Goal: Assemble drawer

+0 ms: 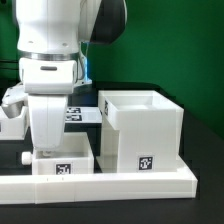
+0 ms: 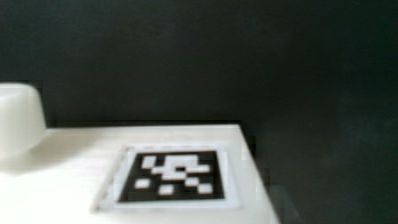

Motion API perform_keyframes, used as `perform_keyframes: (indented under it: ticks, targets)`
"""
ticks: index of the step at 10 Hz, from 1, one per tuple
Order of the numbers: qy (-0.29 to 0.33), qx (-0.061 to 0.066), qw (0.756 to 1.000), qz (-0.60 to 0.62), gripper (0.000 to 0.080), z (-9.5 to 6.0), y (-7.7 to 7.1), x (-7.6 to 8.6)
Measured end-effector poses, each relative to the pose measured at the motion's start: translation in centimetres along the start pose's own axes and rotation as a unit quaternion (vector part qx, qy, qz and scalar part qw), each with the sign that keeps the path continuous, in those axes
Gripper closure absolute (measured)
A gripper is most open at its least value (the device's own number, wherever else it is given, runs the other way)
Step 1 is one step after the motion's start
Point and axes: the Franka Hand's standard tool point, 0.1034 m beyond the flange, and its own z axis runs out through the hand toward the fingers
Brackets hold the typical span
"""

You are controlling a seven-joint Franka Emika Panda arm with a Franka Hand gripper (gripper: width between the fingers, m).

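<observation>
The big white box shell [image 1: 140, 128] stands open-topped at the exterior view's right, with a marker tag [image 1: 146, 162] on its front. The smaller white tray [image 1: 68, 163], also tagged, lies just to its left against the rail. My gripper [image 1: 45, 150] is down on the tray's left part. The white hand hides its fingers, so its state does not show. In the wrist view a white tagged face of the tray [image 2: 175, 178] fills the near part, with a rounded white bump [image 2: 15, 120] beside it. No fingers show there.
The low white rail [image 1: 100, 185] runs along the table's front. The marker board [image 1: 82, 113] lies behind the arm. Another white part [image 1: 10, 112] sits at the exterior view's far left. The table is black, the backdrop green.
</observation>
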Motion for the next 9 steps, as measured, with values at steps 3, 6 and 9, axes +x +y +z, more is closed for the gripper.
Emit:
perform_keyframes:
  ticks: [3,6,9]
  targets:
    - [0.002,0.002,1.0,-0.004,0.0757,0.0,0.2,1.1]
    - [0.005,0.01,1.0,0.006,0.0757,-0.1,0.3,2.2]
    - [0.005,0.01,1.0,0.009,0.0757,-0.1,0.2,2.0]
